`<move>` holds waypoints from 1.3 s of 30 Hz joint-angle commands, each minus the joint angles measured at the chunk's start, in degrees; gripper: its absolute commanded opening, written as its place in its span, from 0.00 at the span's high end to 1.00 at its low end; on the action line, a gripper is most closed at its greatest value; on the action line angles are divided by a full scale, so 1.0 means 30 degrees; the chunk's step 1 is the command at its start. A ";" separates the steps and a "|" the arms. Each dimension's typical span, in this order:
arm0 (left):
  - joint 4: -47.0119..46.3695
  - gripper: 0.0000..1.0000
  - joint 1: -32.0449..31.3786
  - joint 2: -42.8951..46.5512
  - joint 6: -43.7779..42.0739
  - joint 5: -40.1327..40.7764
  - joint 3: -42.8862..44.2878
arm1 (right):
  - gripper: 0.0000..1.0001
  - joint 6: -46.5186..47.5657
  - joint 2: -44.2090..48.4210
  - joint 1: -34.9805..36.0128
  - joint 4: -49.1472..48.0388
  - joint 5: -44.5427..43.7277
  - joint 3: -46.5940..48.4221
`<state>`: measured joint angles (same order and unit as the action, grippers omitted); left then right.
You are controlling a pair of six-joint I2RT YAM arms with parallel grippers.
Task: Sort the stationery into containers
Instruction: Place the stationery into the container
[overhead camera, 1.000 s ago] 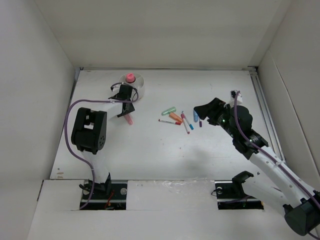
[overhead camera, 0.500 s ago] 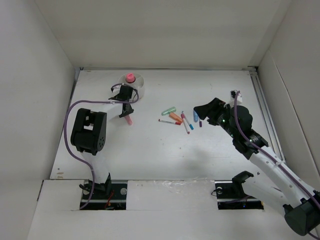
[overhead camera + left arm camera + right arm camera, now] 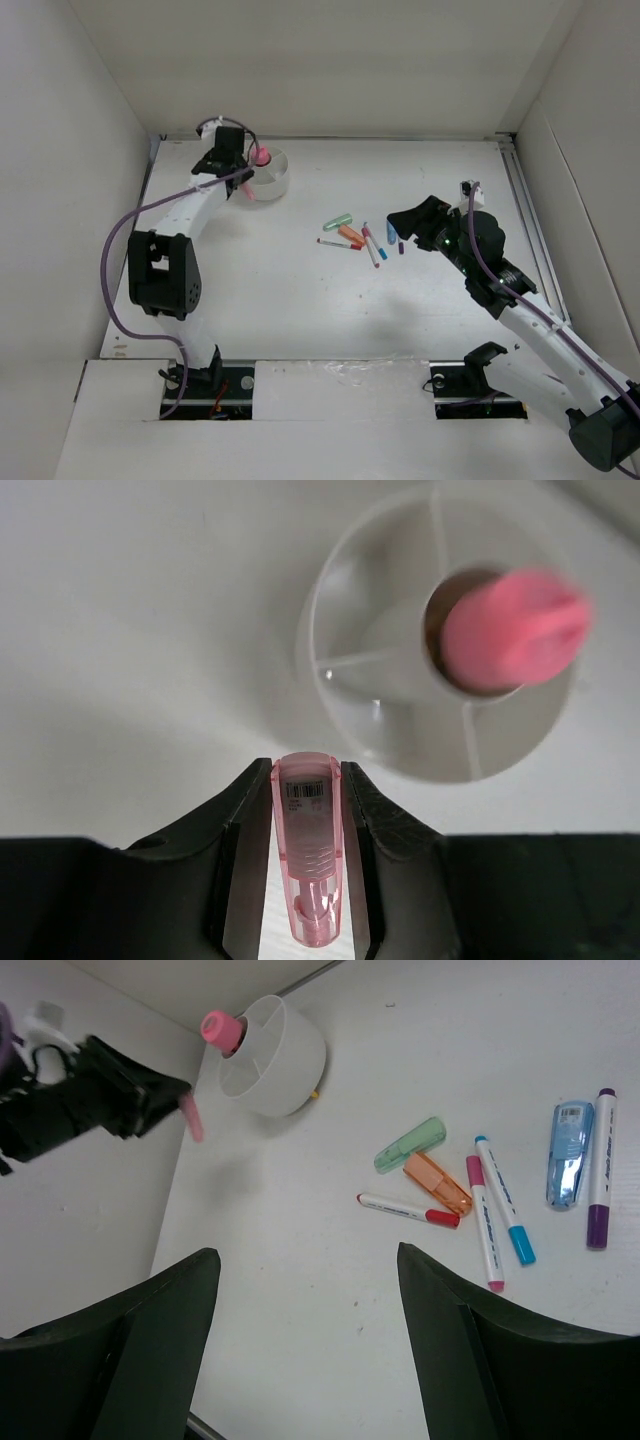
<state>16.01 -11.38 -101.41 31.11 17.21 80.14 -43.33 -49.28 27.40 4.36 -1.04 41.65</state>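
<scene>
Pink translucent block (image 3: 308, 880), 1 item, pinched by the left claw (image 3: 305, 775) above the tabletop (image 3: 120, 630), just short of the white cup (image 3: 303, 645): released early, I judge it lands outside or clips the rim; right claw (image 3: 307, 1255) spread, empty.

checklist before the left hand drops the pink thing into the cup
1. Grip: left hand is shut on the pink piece, which sits centred between the fingers. Ok.
2. Position: the cup lies ahead of the fingers, not under them. Not ok.
3. Free compartment: the section nearest the hand looks empty. Ok.
4. Obstruction: the pink-capped bottle stands in the round well at the cup's centre. Ok.
5. Clearance above the rim: cannot tell.
6. Right hand: open by the pens, away from the cup. Ok.
</scene>
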 commanded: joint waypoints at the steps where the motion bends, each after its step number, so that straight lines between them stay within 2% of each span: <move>1: 0.1250 0.92 0.0773 0.0936 -0.0147 0.0649 0.2491 | 0.22 0.0088 -0.0010 0.0037 -0.0838 0.0141 0.0971; 6: 0.1489 0.95 0.1710 -0.0092 -0.0322 0.1030 0.5129 | 0.22 0.0088 -0.0010 0.0213 -0.0838 0.0141 0.0971; 12: 0.2220 0.96 0.1712 -0.2494 -0.0498 0.2579 0.8583 | 0.22 0.0088 -0.0215 0.0213 -0.1012 -0.0033 0.0971; 22: 0.0788 0.98 0.1128 -0.4925 -0.1228 0.5801 0.9847 | 0.22 0.0088 -0.0215 0.0389 -0.1014 -0.0211 0.0971; 27: 0.0376 1.00 0.0513 -0.5893 -0.1230 0.6186 1.0873 | 0.22 0.0088 -0.0215 0.0389 -0.1014 -0.0211 0.0971; 39: -0.0179 1.00 -0.0483 -0.8413 -0.2488 0.9026 1.3424 | 0.22 0.0088 -0.0215 0.0563 -0.1014 -0.0562 0.0971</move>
<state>17.30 -12.34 -125.84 25.76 39.94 117.30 -43.33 -50.26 28.23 4.27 -1.74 41.85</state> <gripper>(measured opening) 0.258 0.775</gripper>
